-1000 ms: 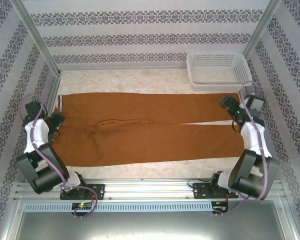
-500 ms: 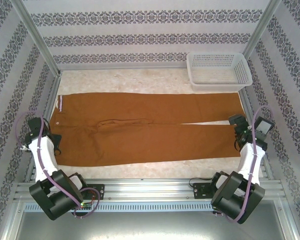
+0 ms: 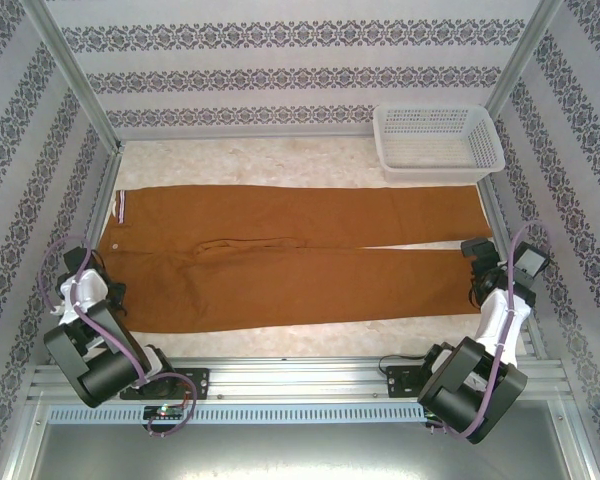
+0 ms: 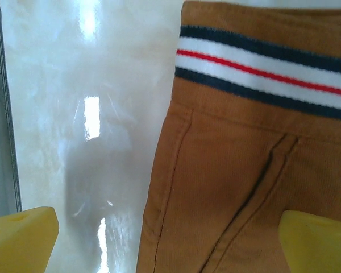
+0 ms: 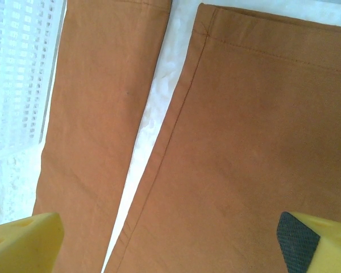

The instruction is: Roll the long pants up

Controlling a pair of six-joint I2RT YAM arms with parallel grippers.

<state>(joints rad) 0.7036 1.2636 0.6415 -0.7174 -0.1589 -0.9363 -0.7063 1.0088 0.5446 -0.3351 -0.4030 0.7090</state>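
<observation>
- I've got the long pants [image 3: 290,255] laid out flat across the table [image 3: 280,160]. The waist is at the left end and both leg ends are at the right.
- The two legs run side by side, one far and one near. A thin sliver of pale table shows between them towards the cuffs.
- The left gripper [image 3: 102,283] sits at the near corner of the waist end, right by the left edge of the fabric.
- On the left wrist camera the left gripper [image 4: 170,242] has its jaws spread wide with nothing between them. One yellow finger [image 4: 23,239] is over bare, glossy table and the other is over brown cloth.
- The same view shows the striped waistband [image 4: 261,68] with white, navy and red bands, and a pocket slit [image 4: 261,182] running down below it.
- The right gripper [image 3: 477,268] is parked at the cuff end, just off the near leg's end.
- On the right wrist camera the right gripper [image 5: 170,242] is also fully apart and empty. Its dark-padded finger [image 5: 315,242] is over the near leg and the other finger is over by the far leg.
- The stitched hem [image 5: 261,20] of the near leg lies neat and flat, and the gap [image 5: 153,131] between the legs shows white tabletop.
- I can't tell from here whether any fingertip touches the cloth.
- A white basket [image 3: 438,140] stands in the far right corner, just beside the far leg's cuff end.
</observation>
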